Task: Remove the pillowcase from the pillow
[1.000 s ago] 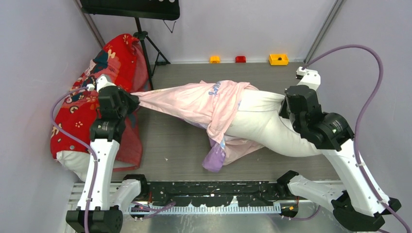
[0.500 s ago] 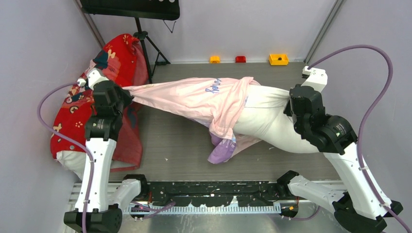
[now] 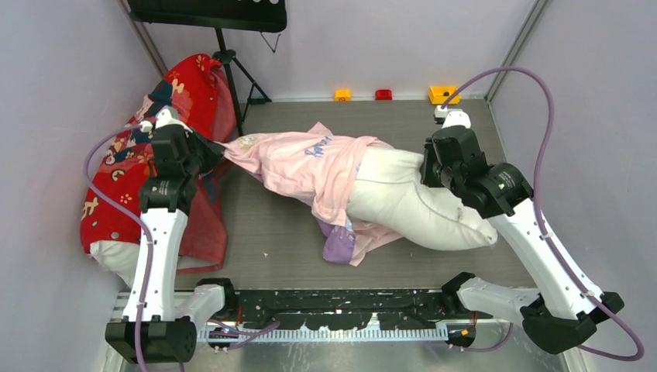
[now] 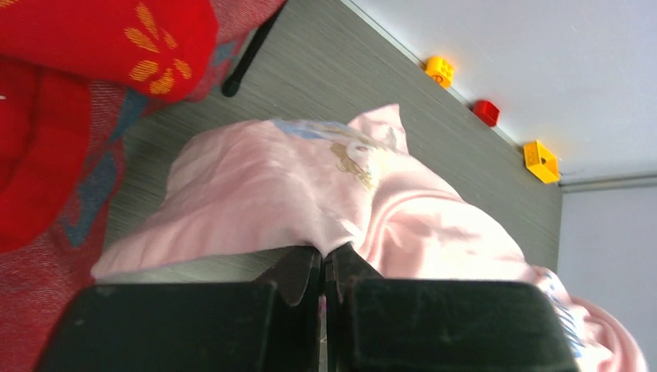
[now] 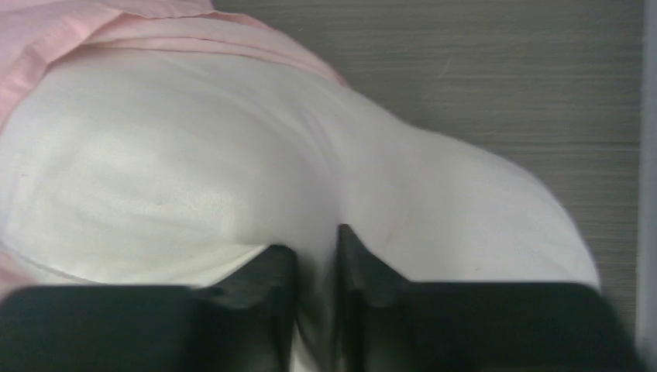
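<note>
Left claw (image 4: pixel 324 254) is clamped shut on a fold of the thin pale pink fabric pillowcase with blue lettering (image 3: pixel 298 163); the right claw (image 5: pixel 314 244) is starting to open on the right end of the plump white rectangular pillow (image 3: pixel 411 205). Since half a second ago the right arm has swung left, so the case, then taut, sags bunched over the pillow's left half at mid-bench (image 3: pixel 271 225). Judgement: tension lost, case still half on.

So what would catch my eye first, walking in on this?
Probably the centre: the left end effector is shut on the pale pink pillowcase, and the right end effector is starting to open on the plump white pillow, whose right part lies bare. Then the bright red patterned pillow slumped at the far left.
</note>
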You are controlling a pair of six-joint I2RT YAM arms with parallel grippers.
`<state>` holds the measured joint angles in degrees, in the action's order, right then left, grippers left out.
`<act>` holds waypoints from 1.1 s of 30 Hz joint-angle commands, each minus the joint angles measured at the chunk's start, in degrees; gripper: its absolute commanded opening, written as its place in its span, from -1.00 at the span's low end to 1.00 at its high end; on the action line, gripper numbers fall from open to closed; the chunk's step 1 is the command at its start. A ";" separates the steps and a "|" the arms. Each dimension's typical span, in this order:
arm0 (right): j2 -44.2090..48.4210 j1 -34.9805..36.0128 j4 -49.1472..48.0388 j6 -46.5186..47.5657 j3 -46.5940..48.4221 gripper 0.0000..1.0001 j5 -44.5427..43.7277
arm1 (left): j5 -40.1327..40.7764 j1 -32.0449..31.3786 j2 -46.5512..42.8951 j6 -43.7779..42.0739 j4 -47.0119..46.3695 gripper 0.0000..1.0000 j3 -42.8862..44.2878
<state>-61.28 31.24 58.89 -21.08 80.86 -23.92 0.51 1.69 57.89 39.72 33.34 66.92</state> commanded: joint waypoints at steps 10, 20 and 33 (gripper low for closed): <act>0.12 -0.66 -1.51 -2.65 4.70 0.82 19.68 | -0.97 0.77 -7.20 -5.83 0.33 0.60 1.20; -1.89 -0.72 -2.35 -8.29 -2.62 0.78 27.96 | -16.45 -7.32 0.61 -3.51 -4.68 0.50 4.14; 5.41 -0.66 -19.50 -22.83 -37.24 0.58 40.41 | -14.00 -27.24 15.89 -6.58 -0.60 0.43 11.41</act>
<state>-58.57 30.50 42.63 -37.87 50.22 11.70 -12.53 -21.76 71.29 33.82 32.56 76.12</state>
